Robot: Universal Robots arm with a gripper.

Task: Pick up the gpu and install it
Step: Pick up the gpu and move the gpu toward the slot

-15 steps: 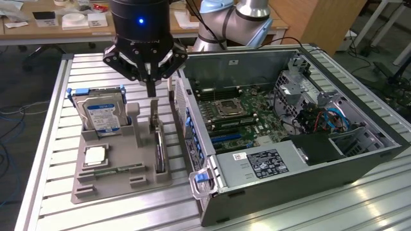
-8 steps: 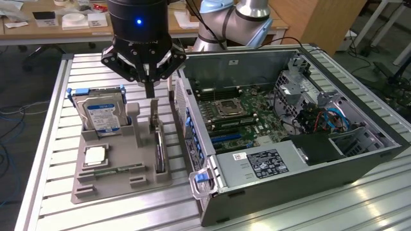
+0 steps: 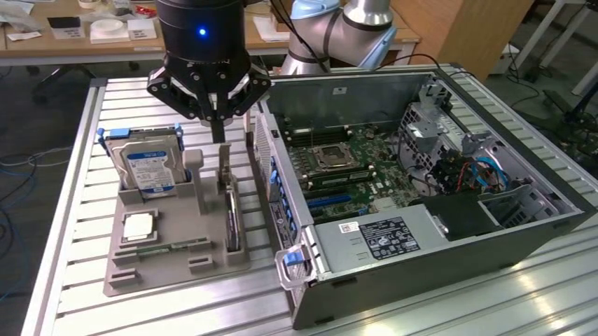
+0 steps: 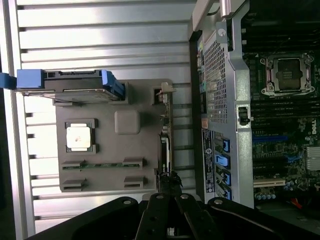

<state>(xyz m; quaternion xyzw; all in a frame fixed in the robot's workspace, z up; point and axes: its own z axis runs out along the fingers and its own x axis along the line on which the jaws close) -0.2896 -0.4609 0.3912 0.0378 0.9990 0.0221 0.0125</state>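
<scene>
a robotics lab or workshop: a grey-and-blue robot arm (image 3: 341, 31) with a black tool (image 3: 218, 138) stands at a slotted aluminium table (image 3: 187, 308) carrying an opened computer case (image 3: 523, 217) and a grey parts fixture (image 3: 173, 262). behind is another cluttered table (image 3: 66, 43); loose cables (image 3: 19, 168) lie on the floor.

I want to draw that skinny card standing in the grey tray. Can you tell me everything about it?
The gpu is a thin dark circuit card with a silvery bracket at its end nearer the hard drive. It stands on its long edge in a slot of the grey tray, between the hard drive and the open computer case. The closed tool hangs over it; whether they touch cannot be told.
</scene>
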